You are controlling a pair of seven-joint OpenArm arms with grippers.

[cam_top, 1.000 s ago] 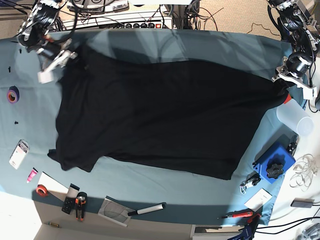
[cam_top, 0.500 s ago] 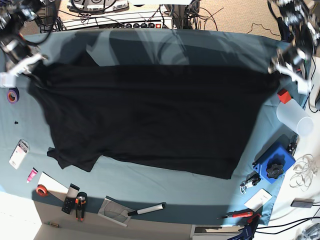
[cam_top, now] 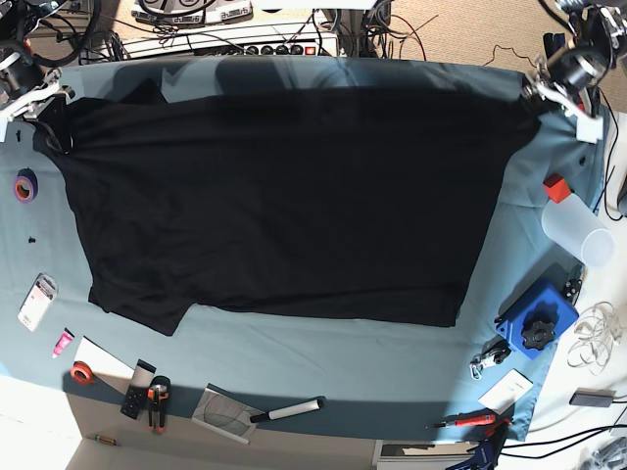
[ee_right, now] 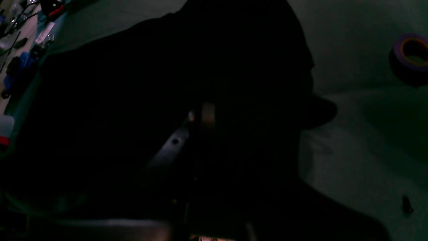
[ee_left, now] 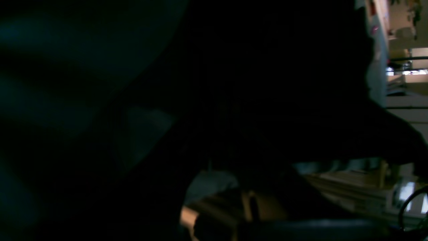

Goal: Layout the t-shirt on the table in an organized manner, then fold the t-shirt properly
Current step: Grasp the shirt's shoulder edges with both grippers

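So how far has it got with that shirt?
Spreading looks nearly done: the t-shirt lies wide and fairly flat across the table. In hand: the left gripper and right gripper each pinch a far corner. No fold has been made yet.

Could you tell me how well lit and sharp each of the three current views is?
Base view: bright and sharp, the black t-shirt clear against the table. Left wrist view: nearly black and blurred. Right wrist view: dark, shirt fabric filling it, though a purple tape roll shows dimly.
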